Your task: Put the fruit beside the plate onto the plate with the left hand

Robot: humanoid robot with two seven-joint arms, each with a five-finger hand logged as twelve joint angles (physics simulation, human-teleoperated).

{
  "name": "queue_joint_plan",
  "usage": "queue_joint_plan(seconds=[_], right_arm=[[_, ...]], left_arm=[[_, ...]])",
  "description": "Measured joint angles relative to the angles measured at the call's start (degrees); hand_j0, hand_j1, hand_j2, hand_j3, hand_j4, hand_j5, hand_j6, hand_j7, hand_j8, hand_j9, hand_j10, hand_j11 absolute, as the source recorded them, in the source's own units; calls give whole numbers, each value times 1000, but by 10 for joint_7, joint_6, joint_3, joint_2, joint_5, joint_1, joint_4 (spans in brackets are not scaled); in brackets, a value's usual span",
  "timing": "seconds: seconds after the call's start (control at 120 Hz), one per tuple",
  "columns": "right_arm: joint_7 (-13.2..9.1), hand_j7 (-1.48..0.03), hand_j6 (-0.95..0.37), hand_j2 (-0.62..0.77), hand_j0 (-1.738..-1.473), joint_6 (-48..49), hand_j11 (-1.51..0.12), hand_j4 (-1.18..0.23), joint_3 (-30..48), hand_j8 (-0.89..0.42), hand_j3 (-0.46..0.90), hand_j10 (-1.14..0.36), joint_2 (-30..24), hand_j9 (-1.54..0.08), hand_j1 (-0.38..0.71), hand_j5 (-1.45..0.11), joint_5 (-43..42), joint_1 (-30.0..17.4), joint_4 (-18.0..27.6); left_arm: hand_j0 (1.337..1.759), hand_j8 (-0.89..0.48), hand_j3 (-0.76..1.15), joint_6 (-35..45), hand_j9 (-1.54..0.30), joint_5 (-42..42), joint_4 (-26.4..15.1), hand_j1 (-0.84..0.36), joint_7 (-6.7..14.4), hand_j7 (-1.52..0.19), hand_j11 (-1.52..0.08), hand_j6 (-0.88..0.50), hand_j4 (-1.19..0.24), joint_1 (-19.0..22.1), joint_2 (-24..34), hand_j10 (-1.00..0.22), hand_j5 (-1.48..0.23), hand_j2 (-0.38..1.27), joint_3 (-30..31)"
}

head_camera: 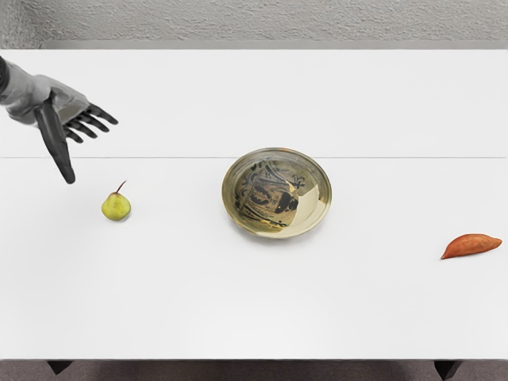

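Sweet potato [471, 245], pear [116, 207], patterned plate [321, 198]

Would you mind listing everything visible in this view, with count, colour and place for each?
pear: one, yellow-green, upright on the table, left of the plate and apart from it
plate: one, olive-gold with a dark pattern, near the table's middle, nothing on it
sweet potato: one, orange-brown, lying near the table's right edge
table: one, white, fills most of the view
wall: grey strip along the top
left hand: one, grey and black, open, upper left, beyond the pear, holding nothing
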Motion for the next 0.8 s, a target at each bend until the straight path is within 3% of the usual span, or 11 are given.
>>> queue_joint_plan(seconds=[0.458, 0.567, 0.667, 0.8], right_arm=[[-1, -12, -10, -2, -1658, 0, -12, -10, -1, -10, 0, -10, 0, -12, -338, -12, 1, 6, -1], [-1, -12, -10, -2, -1658, 0, -12, -10, -1, -10, 0, -10, 0, -12, -337, -12, 1, 5, -1], [-1, -13, -10, -2, -1658, 0, -13, -10, -1, -10, 0, -10, 0, -13, -337, -13, 1, 6, -1], [-1, -13, -10, -2, -1658, 0, -13, -10, -1, -10, 0, -10, 0, -13, -337, -13, 1, 6, -1]], left_arm=[[1658, -17, 0, 0, -22, 19, 1, 329, 0, -22, -22, -17, -17, 0, -5, -17, -22, 3, -4], [1658, -14, 0, 5, -17, 19, -18, 333, -1, -17, -17, -14, -14, -8, -52, -13, -17, 3, -5], [1658, -11, 0, 163, -15, -31, -92, 336, -1, -15, -15, -12, -11, -2, -103, -11, -15, 2, -7], [1658, -10, 0, 402, -13, -88, -158, 337, 1, -13, -13, -10, -10, 32, -144, -10, -13, 2, -19]])
